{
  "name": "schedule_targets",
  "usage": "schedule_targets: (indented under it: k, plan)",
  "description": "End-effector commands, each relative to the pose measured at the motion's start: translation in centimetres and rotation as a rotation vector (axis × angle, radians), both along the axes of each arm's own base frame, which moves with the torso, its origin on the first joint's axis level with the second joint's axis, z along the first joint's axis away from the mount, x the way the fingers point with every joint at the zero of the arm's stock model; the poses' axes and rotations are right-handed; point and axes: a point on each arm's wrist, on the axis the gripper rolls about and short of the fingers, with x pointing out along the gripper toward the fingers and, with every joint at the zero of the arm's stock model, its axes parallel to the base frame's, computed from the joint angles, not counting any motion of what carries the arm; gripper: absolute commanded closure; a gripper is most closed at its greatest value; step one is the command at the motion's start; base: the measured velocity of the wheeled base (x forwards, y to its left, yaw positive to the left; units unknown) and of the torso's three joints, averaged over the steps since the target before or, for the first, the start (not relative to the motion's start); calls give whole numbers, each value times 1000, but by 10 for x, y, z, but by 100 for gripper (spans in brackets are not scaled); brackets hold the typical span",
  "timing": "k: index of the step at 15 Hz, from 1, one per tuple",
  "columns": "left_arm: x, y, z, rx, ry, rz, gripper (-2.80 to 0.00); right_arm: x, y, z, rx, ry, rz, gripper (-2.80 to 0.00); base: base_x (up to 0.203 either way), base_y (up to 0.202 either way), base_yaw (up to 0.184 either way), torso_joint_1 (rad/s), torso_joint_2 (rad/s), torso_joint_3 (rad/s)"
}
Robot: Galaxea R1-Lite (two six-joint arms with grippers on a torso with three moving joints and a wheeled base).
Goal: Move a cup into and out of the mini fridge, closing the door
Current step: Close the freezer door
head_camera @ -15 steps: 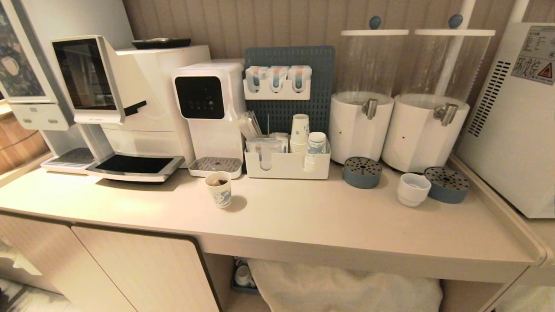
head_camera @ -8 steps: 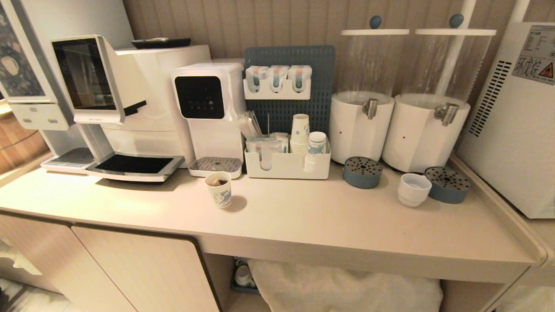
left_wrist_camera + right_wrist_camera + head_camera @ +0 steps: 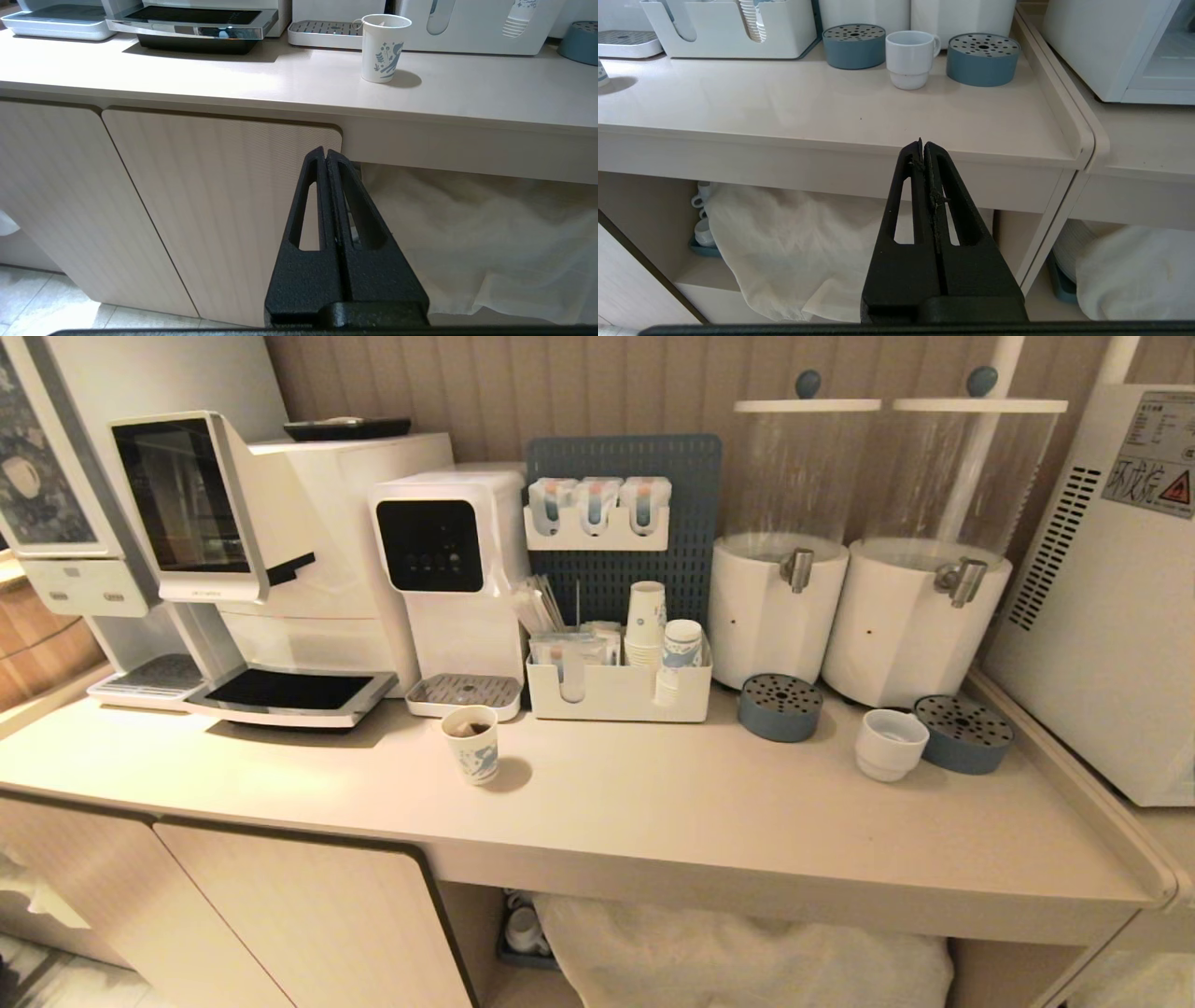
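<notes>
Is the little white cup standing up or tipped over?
Standing up. The cup sits on its base on the counter with its open mouth facing up, between two blue drip trays.

Mini fridge (image 3: 1106, 607): cut off by the right frame edge in the head view; interior not visible. In the right wrist view, only a corner of its door (image 3: 1160, 70) shows, beyond and right of the right gripper (image 3: 923, 144). Warning sticker (image 3: 1150, 476): text too small to read.
</notes>
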Motion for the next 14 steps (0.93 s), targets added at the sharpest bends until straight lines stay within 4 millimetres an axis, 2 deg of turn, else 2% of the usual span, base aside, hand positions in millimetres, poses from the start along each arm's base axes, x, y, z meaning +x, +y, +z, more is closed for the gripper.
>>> schedule_targets:
  k: [1,4,12,14]
  plan:
    - [0,0,0,-1,-1,0,0,0,0,0,0,1,-1,0,0,0,0,0,0,0]
    - [0,0,0,-1,-1,0,0,0,0,0,0,2,-1,0,-113,0,3,2,3,2]
    - [0,0,0,-1,1,-1,0,0,0,1,1,0,-1,0,-185,0,1,2,2,4]
    - [0,0,0,-1,1,0,0,0,0,0,1,2,-1,0,-49,0,-2,-1,-3,4]
